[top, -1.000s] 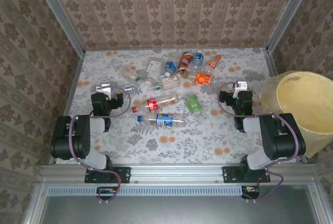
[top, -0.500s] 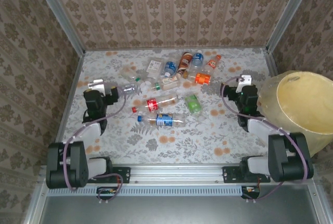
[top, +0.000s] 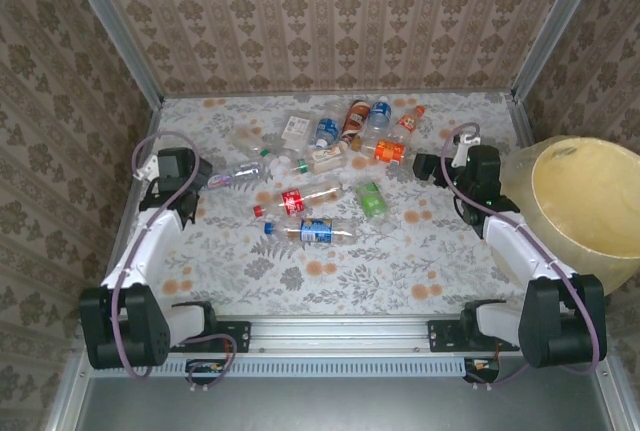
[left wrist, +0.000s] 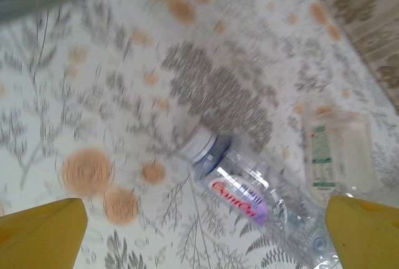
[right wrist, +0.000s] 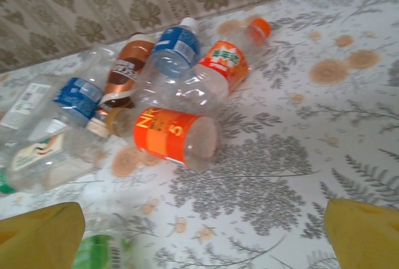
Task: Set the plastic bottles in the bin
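While both arms reach over the worktop (top: pixel 400 261), the left fingers (left wrist: pixel 37 234) are spread wide and hold nothing; a clear bottle with red lettering (left wrist: pixel 243 197) lies under them. The right fingers (right wrist: pixel 365 234) are also wide apart and empty, facing an orange-labelled bottle (right wrist: pixel 174 135). The plastic bottles (top: pixel 300 199) lie scattered from the centre toward 12 o'clock. The bin (top: pixel 560 146) stands at 3 o'clock.

Before me lies a tablecloth (top: pixel 400 261) printed with grey leaves and orange flowers. Brown patterned wallpaper (top: pixel 330 21) stands around it, with a metal rail (top: pixel 340 331) along the near edge.
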Controlling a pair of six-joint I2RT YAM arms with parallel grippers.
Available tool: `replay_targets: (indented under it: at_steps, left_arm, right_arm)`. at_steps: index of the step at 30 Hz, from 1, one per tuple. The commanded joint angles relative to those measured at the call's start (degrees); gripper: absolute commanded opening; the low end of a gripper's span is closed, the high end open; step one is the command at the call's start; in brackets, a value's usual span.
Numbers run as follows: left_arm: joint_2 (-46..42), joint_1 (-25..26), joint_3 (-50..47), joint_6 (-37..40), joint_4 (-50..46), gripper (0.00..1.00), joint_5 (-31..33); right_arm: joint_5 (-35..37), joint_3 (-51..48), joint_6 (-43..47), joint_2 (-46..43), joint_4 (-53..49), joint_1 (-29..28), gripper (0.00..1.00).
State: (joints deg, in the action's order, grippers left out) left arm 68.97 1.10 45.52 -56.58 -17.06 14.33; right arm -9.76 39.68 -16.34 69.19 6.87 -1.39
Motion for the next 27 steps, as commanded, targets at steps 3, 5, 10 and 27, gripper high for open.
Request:
replay_targets:
  at_steps: [3,5,10,27]
  left_arm:
    - [7.68,-0.01,3.07,-24.77,-5.04,1.0,-6.32]
    - [10.82,0.04,4.09,-27.5,-3.63,1.0,-7.45]
    - [17.03,0.21,7.16,-30.24,1.07,1.0,-7.07]
    - [35.31,2.15,18.03,-42.0,5.98,0.86,-8.09]
  right_arm:
    - [-9.35,7.83,-2.84,2.71,-13.3,-0.7,1.0]
    - [-9.97,9.25,-2.55,3.29,-15.25,-1.1,1.0]
    - [-9.84,10.91,-1.77,3.41,-17.45,-2.28,1.0]
    - [-5.15,10.16,1.75,-1.04,-20.51,-4.58,1.0]
